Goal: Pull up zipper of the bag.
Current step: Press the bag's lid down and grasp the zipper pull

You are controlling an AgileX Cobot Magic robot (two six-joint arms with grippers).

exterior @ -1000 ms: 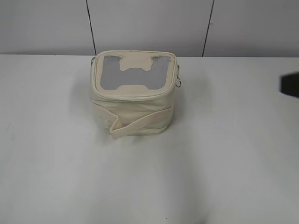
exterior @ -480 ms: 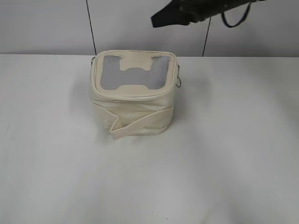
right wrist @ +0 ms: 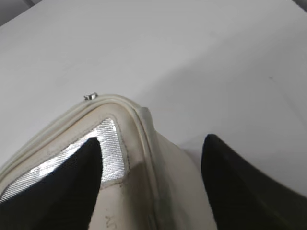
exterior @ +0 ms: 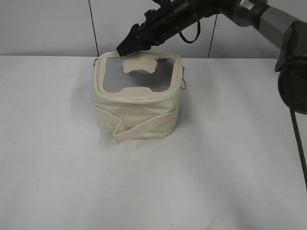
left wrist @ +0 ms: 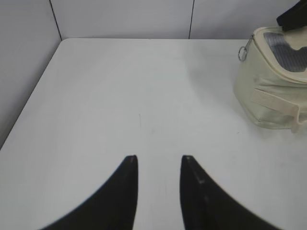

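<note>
The exterior view looks down at a slant on the bag (exterior: 138,96), the left wrist view sees it from farther off at its right edge (left wrist: 276,81), and the right wrist view hangs close above its rim (right wrist: 139,143).

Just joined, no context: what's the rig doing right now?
The right gripper hangs open over the back left corner of the cream bag, jaws straddling the top rim and zipper, gripping nothing. The left gripper is open over bare table, away from the bag. No pull has started.
</note>
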